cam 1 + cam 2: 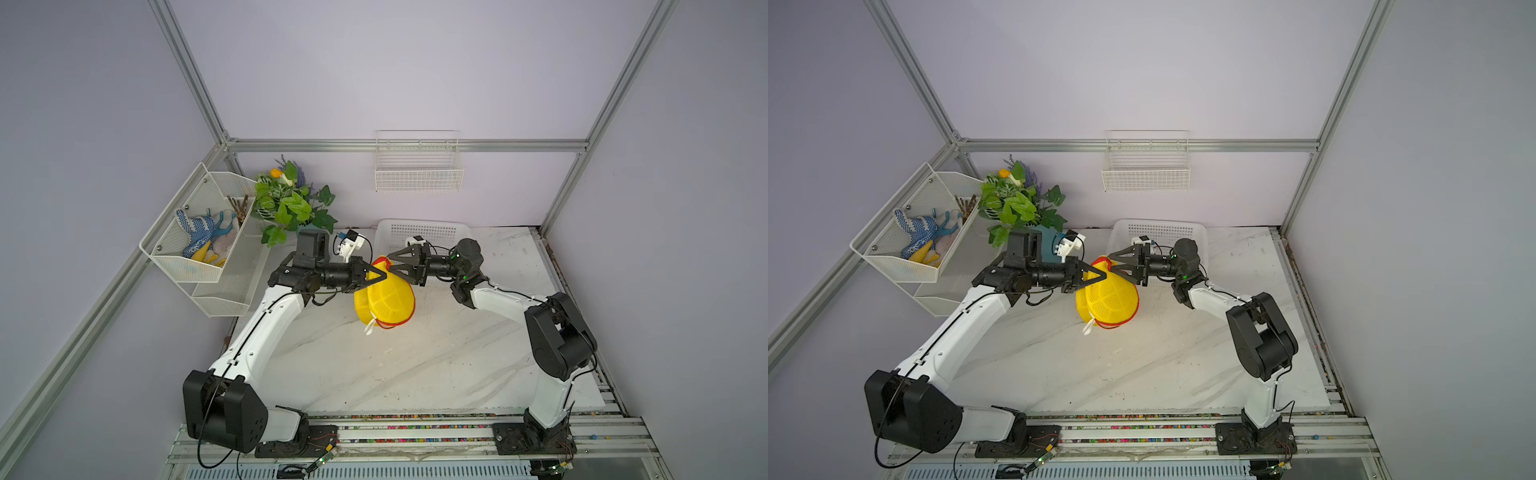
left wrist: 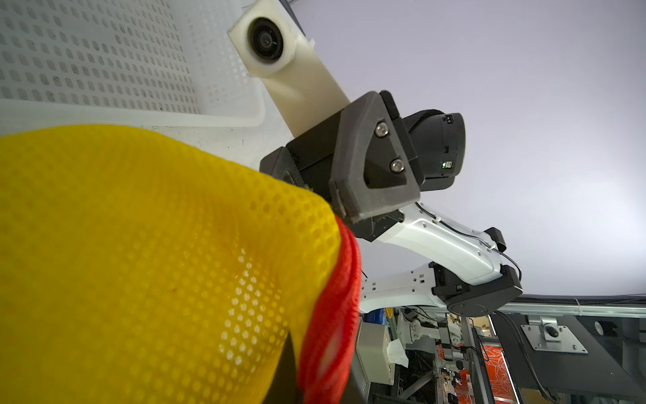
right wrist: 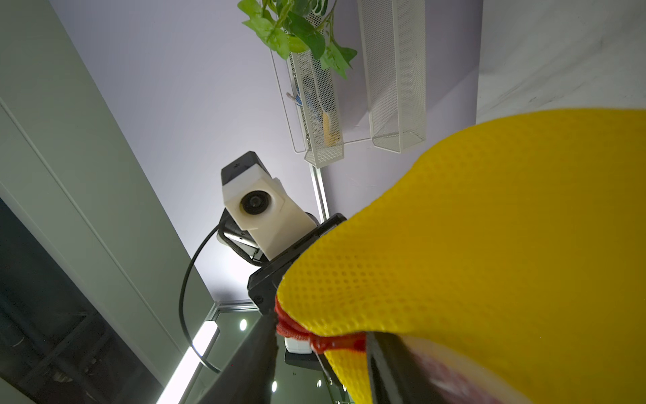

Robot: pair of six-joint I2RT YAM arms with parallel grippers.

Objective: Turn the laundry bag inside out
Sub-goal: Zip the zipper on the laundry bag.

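In both top views we see the bright yellow mesh laundry bag with red zipper trim (image 1: 386,299) held above the white marble table (image 1: 436,365), the left gripper (image 1: 384,275) pinched shut on its top and the right gripper (image 1: 392,265) alongside, its hold unclear; the left wrist view shows mesh hiding the jaws, the right shows both fingers apart at the red trim, so we judge the turning unstarted, next needing the opening spread.

One laundry bag (image 1: 386,300) in yellow mesh, plus two pincers: left pincer (image 1: 384,275) and right pincer (image 1: 391,264), each on its own arm. One white perforated basket (image 1: 424,232) on the single worktop (image 1: 415,365), one wire basket (image 1: 419,180) on the back wall, one leafy plant (image 1: 291,203). One mesh rack (image 1: 187,270) on the side wall, with two bins (contents too jumbled for a sure count).
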